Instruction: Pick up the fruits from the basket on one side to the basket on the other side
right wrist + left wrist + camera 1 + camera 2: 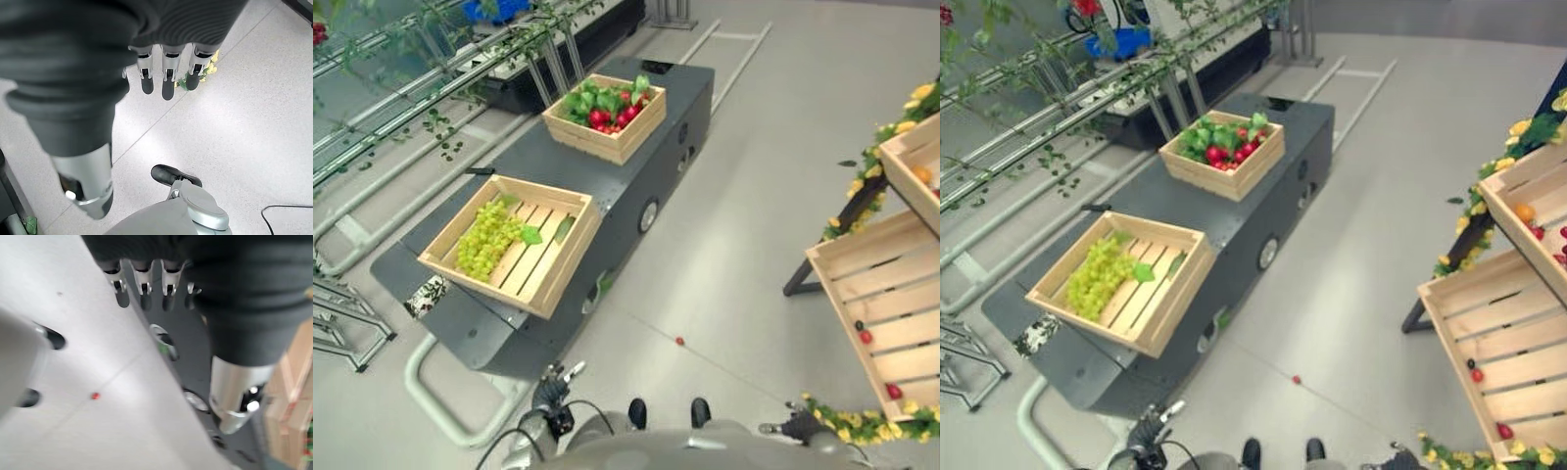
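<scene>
On a dark grey cart (636, 186) stand two wooden crates. The near crate (570, 257) holds a bunch of green grapes (489, 240). The far crate (607, 145) holds red fruits (607, 117) among green leaves. To the right, a tilted wooden crate (891, 284) on a stand has a few small red fruits (866, 336). My left hand (551, 394) hangs low near the cart's front corner, open and holding nothing, fingers (142, 281) straight. My right hand (800, 425) hangs by the right stand, open, its fingers (166, 73) pointing at the floor.
A small red fruit (679, 341) lies on the grey floor between cart and stand. An upper crate (906, 157) on the right holds an orange fruit (922, 174). Yellow flower garlands (862, 421) trim the stand. Metal rails with vines (401, 98) run along the left.
</scene>
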Controlling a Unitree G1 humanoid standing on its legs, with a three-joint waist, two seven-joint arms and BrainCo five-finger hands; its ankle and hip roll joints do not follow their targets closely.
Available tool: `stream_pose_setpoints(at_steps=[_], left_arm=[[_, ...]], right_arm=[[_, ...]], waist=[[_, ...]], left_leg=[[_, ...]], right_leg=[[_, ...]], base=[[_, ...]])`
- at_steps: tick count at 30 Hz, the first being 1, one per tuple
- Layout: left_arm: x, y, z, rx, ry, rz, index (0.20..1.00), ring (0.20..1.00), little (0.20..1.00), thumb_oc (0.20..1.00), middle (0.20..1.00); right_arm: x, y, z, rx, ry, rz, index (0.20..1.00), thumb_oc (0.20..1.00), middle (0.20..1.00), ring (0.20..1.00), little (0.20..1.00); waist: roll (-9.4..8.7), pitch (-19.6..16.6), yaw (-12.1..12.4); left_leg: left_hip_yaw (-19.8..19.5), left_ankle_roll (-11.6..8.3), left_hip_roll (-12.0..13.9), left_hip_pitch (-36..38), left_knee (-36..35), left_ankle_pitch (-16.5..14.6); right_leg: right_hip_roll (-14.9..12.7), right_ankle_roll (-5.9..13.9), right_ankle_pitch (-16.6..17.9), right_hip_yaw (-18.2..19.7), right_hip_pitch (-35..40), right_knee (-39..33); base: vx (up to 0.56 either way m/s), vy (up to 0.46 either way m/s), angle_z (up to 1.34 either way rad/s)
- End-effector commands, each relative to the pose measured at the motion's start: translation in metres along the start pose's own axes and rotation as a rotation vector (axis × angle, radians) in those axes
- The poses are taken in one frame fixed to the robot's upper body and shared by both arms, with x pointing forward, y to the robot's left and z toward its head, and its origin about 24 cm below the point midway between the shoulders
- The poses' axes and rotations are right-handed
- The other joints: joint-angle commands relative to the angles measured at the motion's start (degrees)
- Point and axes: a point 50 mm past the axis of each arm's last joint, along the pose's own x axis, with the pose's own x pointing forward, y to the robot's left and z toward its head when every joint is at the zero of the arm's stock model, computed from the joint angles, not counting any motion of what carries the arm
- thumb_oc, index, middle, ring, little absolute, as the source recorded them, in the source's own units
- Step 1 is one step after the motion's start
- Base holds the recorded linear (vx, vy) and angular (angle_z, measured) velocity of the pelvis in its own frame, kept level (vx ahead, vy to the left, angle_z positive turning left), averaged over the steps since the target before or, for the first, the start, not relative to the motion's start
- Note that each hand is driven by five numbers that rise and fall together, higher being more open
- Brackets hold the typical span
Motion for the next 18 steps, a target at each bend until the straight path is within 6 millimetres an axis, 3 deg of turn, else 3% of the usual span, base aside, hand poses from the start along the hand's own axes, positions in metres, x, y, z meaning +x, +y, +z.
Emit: stream_pose_setpoints(at_steps=[1, 3, 8, 13, 16, 18], left_arm=[[-0.002, 0.012, 0.032, -0.053, -0.162, 0.037, 1.0, 1.0, 1.0, 1.0, 1.0], [-0.002, 0.015, 0.046, -0.049, -0.215, 0.066, 1.0, 1.0, 1.0, 1.0, 1.0], [-0.003, 0.011, 0.069, -0.035, -0.309, 0.056, 1.0, 1.0, 1.0, 1.0, 1.0], [-0.004, 0.004, 0.107, 0.04, -0.439, 0.026, 1.0, 1.0, 1.0, 1.0, 1.0], [-0.007, 0.003, 0.128, 0.098, -0.518, 0.023, 1.0, 1.0, 1.0, 1.0, 1.0], [-0.009, 0.0, 0.135, 0.12, -0.542, 0.012, 1.0, 1.0, 1.0, 1.0, 1.0]], right_arm=[[0.001, -0.017, 0.002, 0.008, -0.014, -0.058, 1.0, 1.0, 1.0, 1.0, 1.0], [0.001, -0.019, 0.002, 0.031, -0.023, -0.07, 1.0, 1.0, 1.0, 1.0, 1.0], [0.001, -0.021, 0.007, 0.068, -0.038, -0.082, 1.0, 1.0, 1.0, 1.0, 1.0], [0.002, -0.01, 0.012, 0.081, -0.042, -0.06, 1.0, 1.0, 1.0, 1.0, 1.0], [0.002, 0.004, 0.019, 0.142, -0.048, -0.027, 1.0, 1.0, 1.0, 1.0, 1.0], [0.002, 0.007, 0.021, 0.149, -0.057, -0.022, 1.0, 1.0, 1.0, 1.0, 1.0]], waist=[[0.41, -1.47, -0.7], [1.35, -1.05, -0.88], [2.34, -0.13, -0.59], [1.36, -0.22, -0.26], [-0.65, -1.07, 0.05], [-1.05, -1.42, 0.29]], left_leg=[[2.13, 2.14, 5.82, -0.59, -3.86, -1.14], [3.47, -0.08, 9.7, -0.36, -7.6, 2.23], [5.26, -1.43, 11.86, 0.9, -8.64, 2.63], [6.38, -0.52, 10.47, 0.44, -7.85, 0.15], [8.32, 2.83, 6.74, -0.04, -6.64, -2.72], [8.76, 3.78, 5.28, -0.24, -7.18, -2.75]], right_leg=[[2.65, 4.7, -3.31, 1.22, -2.93, 0.74], [2.77, 5.16, -4.31, 0.28, -2.6, 0.8], [1.59, 6.25, -4.65, -1.23, -1.44, 1.26], [-1.22, 8.05, -3.67, -2.48, -1.23, 1.74], [-5.85, 10.94, -2.59, -0.35, -2.97, 3.93], [-7.29, 11.72, -2.62, 0.74, -4.53, 5.64]], base=[[0.03, 0.121, 0.21], [0.04, 0.167, 0.52], [0.03, 0.164, 0.31], [0.03, 0.218, 0.12], [0.07, 0.349, -0.03], [0.02, 0.349, -0.28]])
